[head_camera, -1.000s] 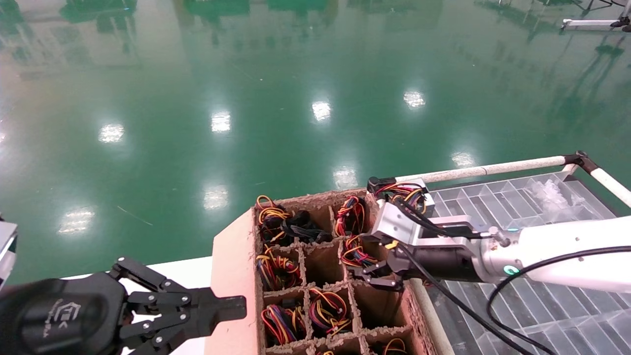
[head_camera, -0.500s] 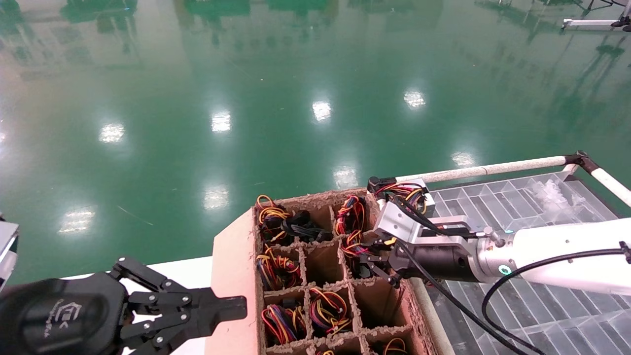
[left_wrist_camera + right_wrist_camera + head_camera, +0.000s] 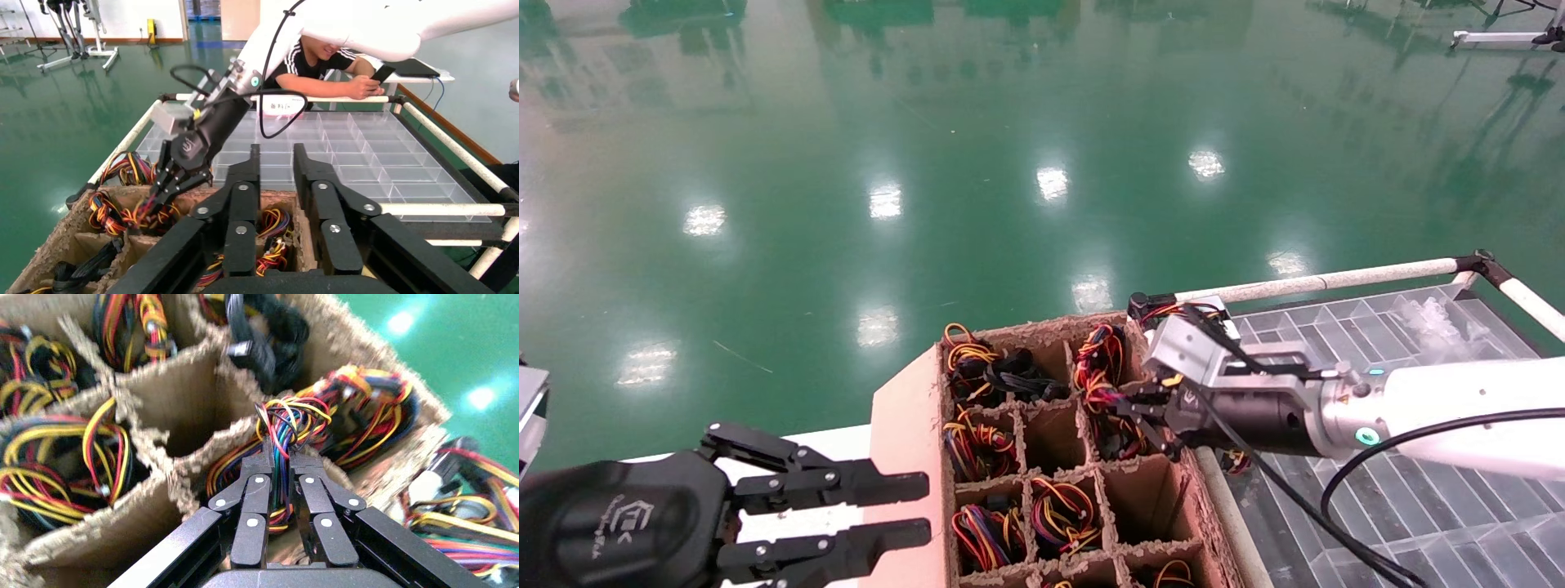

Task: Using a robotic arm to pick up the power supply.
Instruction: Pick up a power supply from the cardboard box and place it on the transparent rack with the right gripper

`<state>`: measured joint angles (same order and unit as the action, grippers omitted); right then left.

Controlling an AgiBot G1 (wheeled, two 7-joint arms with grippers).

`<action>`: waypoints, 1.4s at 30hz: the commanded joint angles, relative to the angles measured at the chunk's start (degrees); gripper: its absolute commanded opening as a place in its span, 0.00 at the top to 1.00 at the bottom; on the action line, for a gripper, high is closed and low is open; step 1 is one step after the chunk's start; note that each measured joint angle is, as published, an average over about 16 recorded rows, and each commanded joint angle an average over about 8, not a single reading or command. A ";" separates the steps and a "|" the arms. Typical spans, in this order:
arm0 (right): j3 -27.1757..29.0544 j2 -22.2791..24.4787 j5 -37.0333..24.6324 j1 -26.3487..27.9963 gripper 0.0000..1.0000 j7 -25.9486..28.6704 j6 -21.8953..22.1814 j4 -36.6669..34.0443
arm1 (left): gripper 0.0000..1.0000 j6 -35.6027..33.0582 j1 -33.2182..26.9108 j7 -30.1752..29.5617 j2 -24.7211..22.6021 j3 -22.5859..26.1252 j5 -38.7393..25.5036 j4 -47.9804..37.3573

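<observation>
The power supply shows only as its bunch of red, yellow, blue and purple wires [image 3: 287, 419], rising from a cell in the right column of the cardboard carton [image 3: 903, 425]; its metal box is hidden in the cell. My right gripper [image 3: 280, 454] is shut on that wire bunch, and the head view shows this gripper [image 3: 1128, 408] over the same cell. The left wrist view shows the right gripper [image 3: 150, 205] pinching the wires. My left gripper [image 3: 923, 508] hovers open and empty beside the carton's left wall, near the front.
Other carton cells hold more wire bundles [image 3: 977, 445], and some are bare. Another wired unit [image 3: 1173, 312] lies just past the carton's far right corner. A clear compartment tray [image 3: 1459, 506] framed by a white pipe rail [image 3: 1320, 282] sits to the right. A person [image 3: 318, 61] leans behind it.
My right gripper has moved up along the carton's right column and closed on the wire bunch. My left gripper's fingers have opened from shut.
</observation>
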<state>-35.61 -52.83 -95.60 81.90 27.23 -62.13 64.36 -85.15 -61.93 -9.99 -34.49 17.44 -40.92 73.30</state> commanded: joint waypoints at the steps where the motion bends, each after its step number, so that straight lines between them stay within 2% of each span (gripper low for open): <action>1: 0.39 0.41 0.34 0.21 1.00 0.69 0.05 0.94 | 0.00 0.00 0.00 0.00 0.00 0.01 0.00 0.00; 8: 2.83 2.92 2.75 0.13 1.00 3.82 1.09 6.03 | 0.00 0.01 -0.01 0.01 0.01 0.02 0.02 0.00; 12: 5.27 4.41 6.52 -0.45 1.00 4.76 1.92 8.82 | 0.00 0.01 -0.01 0.02 0.01 0.03 0.02 0.00; 23: 12.92 8.49 19.20 -1.04 1.00 0.87 1.63 11.51 | 0.00 0.03 -0.01 0.03 0.02 0.06 0.04 0.00; 34: 22.87 13.59 32.81 -2.34 1.00 -6.39 -0.32 6.73 | 0.00 0.04 -0.02 0.04 0.04 0.09 0.06 0.00; 42: 27.62 18.41 38.12 -0.68 1.00 -10.75 -5.18 0.10 | 0.00 0.05 -0.02 0.05 0.04 0.11 0.07 0.00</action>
<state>-8.44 -34.08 -58.29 80.66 16.63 -67.22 64.66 -85.11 -61.95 -9.93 -34.44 17.54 -40.84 73.30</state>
